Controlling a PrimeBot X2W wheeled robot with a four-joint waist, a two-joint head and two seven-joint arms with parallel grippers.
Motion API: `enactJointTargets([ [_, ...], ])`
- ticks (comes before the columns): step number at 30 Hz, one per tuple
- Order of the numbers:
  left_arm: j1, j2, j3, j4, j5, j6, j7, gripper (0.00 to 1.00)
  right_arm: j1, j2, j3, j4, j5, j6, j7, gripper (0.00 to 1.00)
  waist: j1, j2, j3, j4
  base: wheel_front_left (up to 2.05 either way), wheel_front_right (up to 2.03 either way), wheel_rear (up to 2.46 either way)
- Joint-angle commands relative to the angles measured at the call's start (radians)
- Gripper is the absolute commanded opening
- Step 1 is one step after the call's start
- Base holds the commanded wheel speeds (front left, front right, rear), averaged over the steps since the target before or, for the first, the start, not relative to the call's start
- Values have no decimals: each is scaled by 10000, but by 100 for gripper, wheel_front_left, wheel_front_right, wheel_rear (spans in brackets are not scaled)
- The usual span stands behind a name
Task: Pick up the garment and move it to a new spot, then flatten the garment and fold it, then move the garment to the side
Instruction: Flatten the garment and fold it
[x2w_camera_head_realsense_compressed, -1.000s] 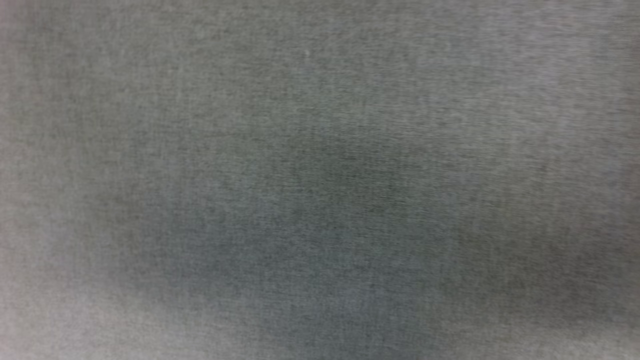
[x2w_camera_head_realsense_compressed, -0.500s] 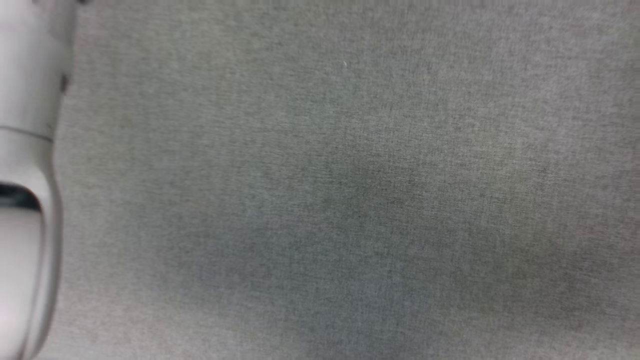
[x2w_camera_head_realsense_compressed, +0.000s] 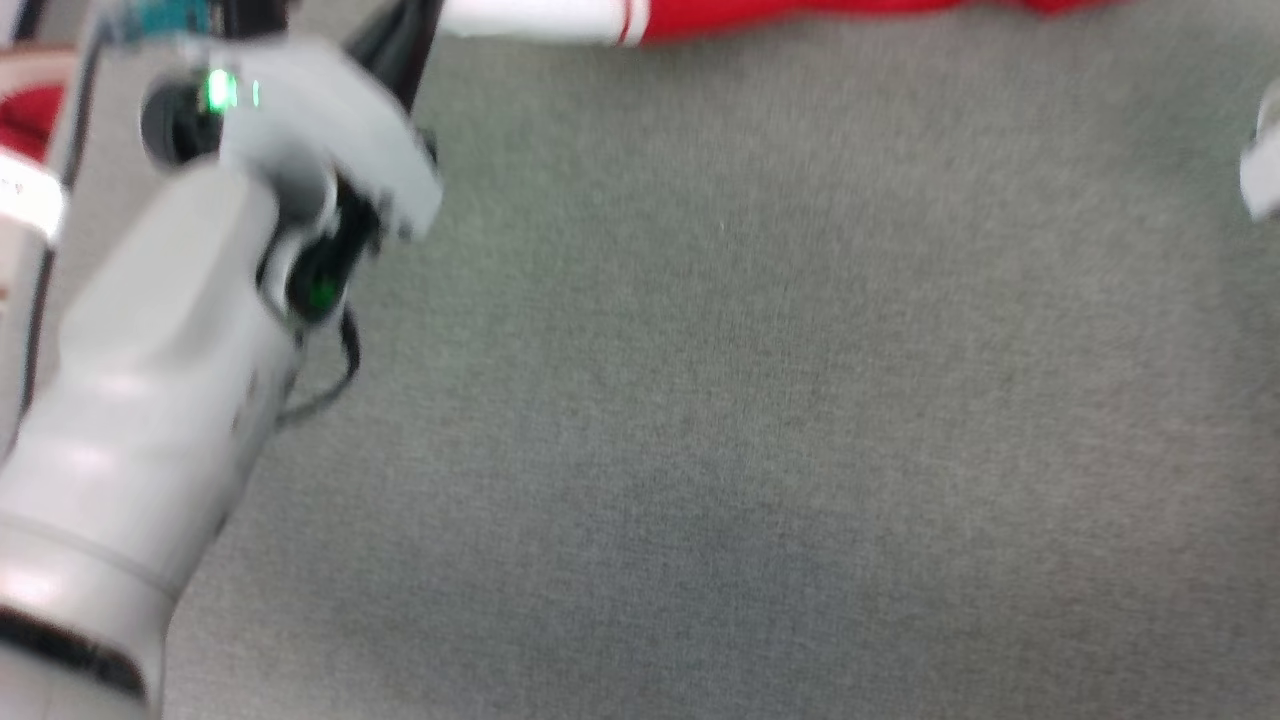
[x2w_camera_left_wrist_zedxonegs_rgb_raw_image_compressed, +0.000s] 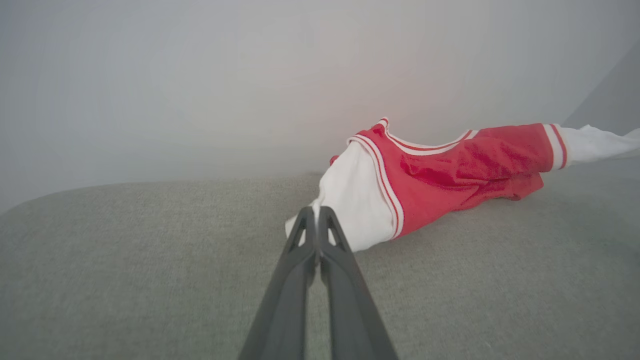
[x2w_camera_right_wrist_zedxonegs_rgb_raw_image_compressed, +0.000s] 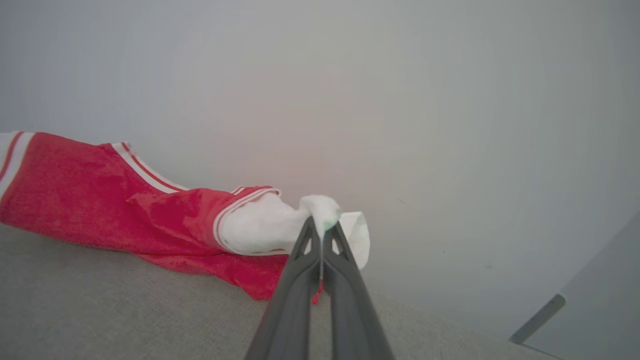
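The garment (x2w_camera_head_realsense_compressed: 800, 15), a red jersey with white sleeves and striped trim, lies along the top edge of the head view on a grey fabric surface (x2w_camera_head_realsense_compressed: 760, 400). In the left wrist view the garment (x2w_camera_left_wrist_zedxonegs_rgb_raw_image_compressed: 450, 170) stretches off to the right, and my left gripper (x2w_camera_left_wrist_zedxonegs_rgb_raw_image_compressed: 316, 212) is shut on the end of its near white sleeve (x2w_camera_left_wrist_zedxonegs_rgb_raw_image_compressed: 350, 200). The left gripper (x2w_camera_head_realsense_compressed: 420, 25) reaches up to that sleeve in the head view. In the right wrist view my right gripper (x2w_camera_right_wrist_zedxonegs_rgb_raw_image_compressed: 320, 220) is shut on the other white sleeve (x2w_camera_right_wrist_zedxonegs_rgb_raw_image_compressed: 265, 227), which bulges over the tips. The garment (x2w_camera_right_wrist_zedxonegs_rgb_raw_image_compressed: 100, 200) runs off to the left there.
A pale plain wall (x2w_camera_left_wrist_zedxonegs_rgb_raw_image_compressed: 200, 75) stands behind the grey surface. My left forearm (x2w_camera_head_realsense_compressed: 150, 400) covers the left side of the head view. Something red (x2w_camera_head_realsense_compressed: 25, 115) sits at the far left edge. A pale part (x2w_camera_head_realsense_compressed: 1262, 165) shows at the right edge.
The head camera has moved: earlier it showed bare grey fabric, then a pale forearm at the left edge. Now the left arm and the garment's edge are in view.
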Motion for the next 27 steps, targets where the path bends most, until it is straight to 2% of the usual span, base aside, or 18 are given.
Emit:
enactJointTargets([
  [1, 730, 298, -165, -332, -206, 20, 2, 0, 838, -339, 162, -507, 563, -13, 154, 0, 0, 0, -1705, -99, 0, 0, 0],
  [5, 2272, 1015, -389, -1127, -377, 27, -151, 0, 2838, -1079, 183, -1784, 1306, -13, 260, 0, 0, 0, -2478, -254, 0, 0, 0],
  [8, 3509, 1518, -513, -1930, -485, 329, -256, 0, 4436, -1353, -80, -2522, 1653, -12, 393, 0, 0, 0, -2953, -350, 0, 0, 0],
  [14, 6175, 2595, -555, -4144, -955, 1455, -411, 0, 7376, -1657, -783, -3698, 1971, -12, 764, 0, 0, 0, -3500, -523, 0, 0, 0],
  [19, 8107, 3452, -454, -5852, -1352, 2601, -697, 0, 9407, -1815, -1295, -4392, 1947, -12, 966, 0, 0, 0, -3715, -541, 0, 0, 0],
  [23, 9370, 3816, -370, -6734, -1659, 3240, -939, 0, 10867, -1945, -1655, -5010, 1817, -14, 1190, 0, 0, 0, -3782, -516, 0, 0, 0],
  [27, 10361, 3949, -183, -7246, -2041, 3687, -1179, 0, 12204, -1898, -2045, -5608, 1737, -12, 1386, 0, 0, 0, -3774, -488, 0, 0, 0],
])
